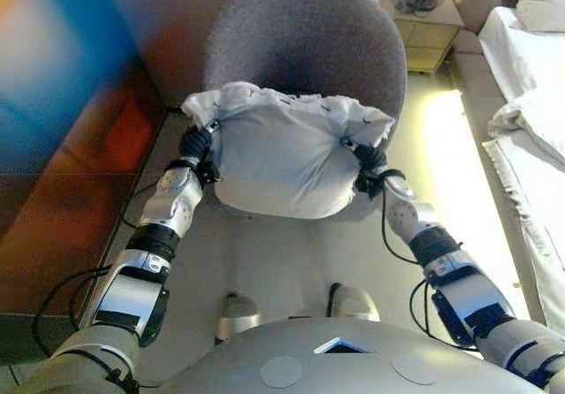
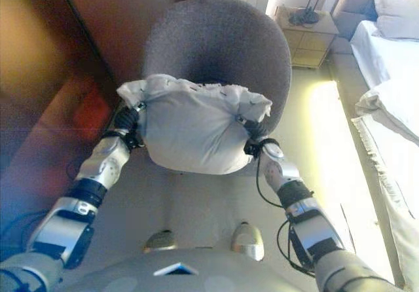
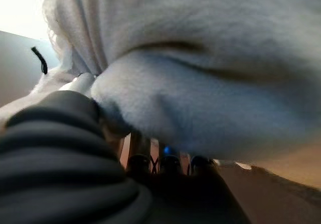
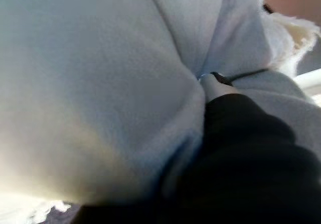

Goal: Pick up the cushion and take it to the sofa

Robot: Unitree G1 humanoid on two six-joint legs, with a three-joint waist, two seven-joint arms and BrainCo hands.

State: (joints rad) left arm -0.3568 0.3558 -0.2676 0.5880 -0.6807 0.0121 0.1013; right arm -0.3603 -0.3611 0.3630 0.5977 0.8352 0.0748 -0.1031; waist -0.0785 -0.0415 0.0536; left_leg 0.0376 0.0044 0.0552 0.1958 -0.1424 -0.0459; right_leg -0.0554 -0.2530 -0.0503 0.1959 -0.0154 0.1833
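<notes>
Behind the robot's arms stands a round grey upholstered chair (image 1: 309, 36). Before it, both hands lift a soft white fabric cushion (image 1: 282, 151): left hand (image 1: 196, 145) and right hand (image 1: 366, 160) pinch its two ends, fingers dug into the cloth.

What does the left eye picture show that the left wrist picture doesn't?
Only the left eye view shows the grey chair, the bedside table, the bed and the right hand at the cushion's other side. Only the left wrist view shows, from close up, the left hand with the fabric bulging over its fingers. Both show the white cushion.
</notes>
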